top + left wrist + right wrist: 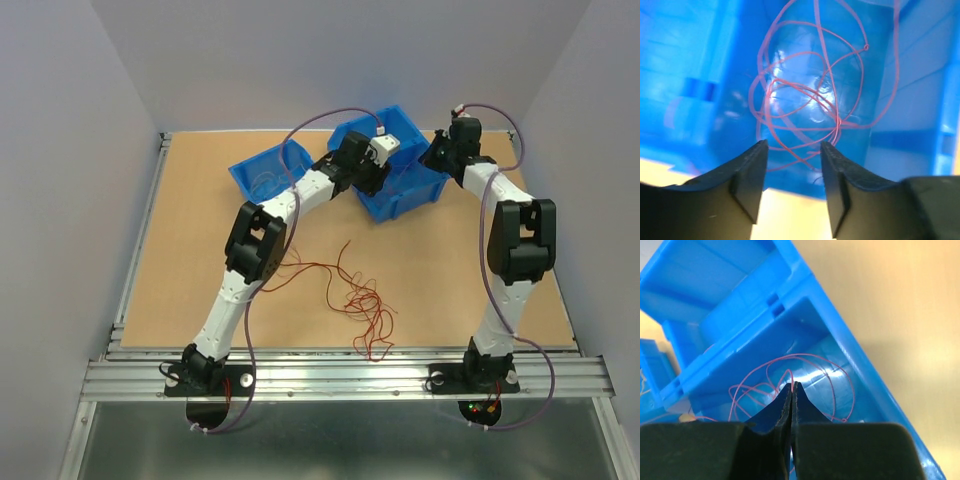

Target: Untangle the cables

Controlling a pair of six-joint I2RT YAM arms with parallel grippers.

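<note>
right fingers (792, 390): closed flat, no gap. A strand of the thin pale-red curly wire (807, 355) runs straight into the tips, so I read it as pinched.
left fingers (760, 160): wide apart with nothing between them. They hover above the loops of that wire and don't touch it.
wire in bin: loose overlapping loops on the floor of the deep blue plastic bin (410, 195). Both my wrists point into it.
second blue plastic bin (262, 175): just left of the first. There are faint loops inside, too small to tell the colour.
main tangle: a knot of red and dark-red hair-thin wires (362, 305) lies on the tan wooden desk (180, 260). It sits towards the near edge between my two bases, well apart from both bins. A long strand trails off towards my left arm.
step: looks like drop-off of one separated wire into the bin. The knot on the desk is not undone, so I judge the task nowhere near finished.
next move: open the right fingers and lift straight up so the strand doesn't come along. Then take both arms back to the knot. One side pins the bulk while the other takes a free end and draws it out slowly.
risk: the wire is springy and could cling to a fingertip or hop over the bin wall.
</note>
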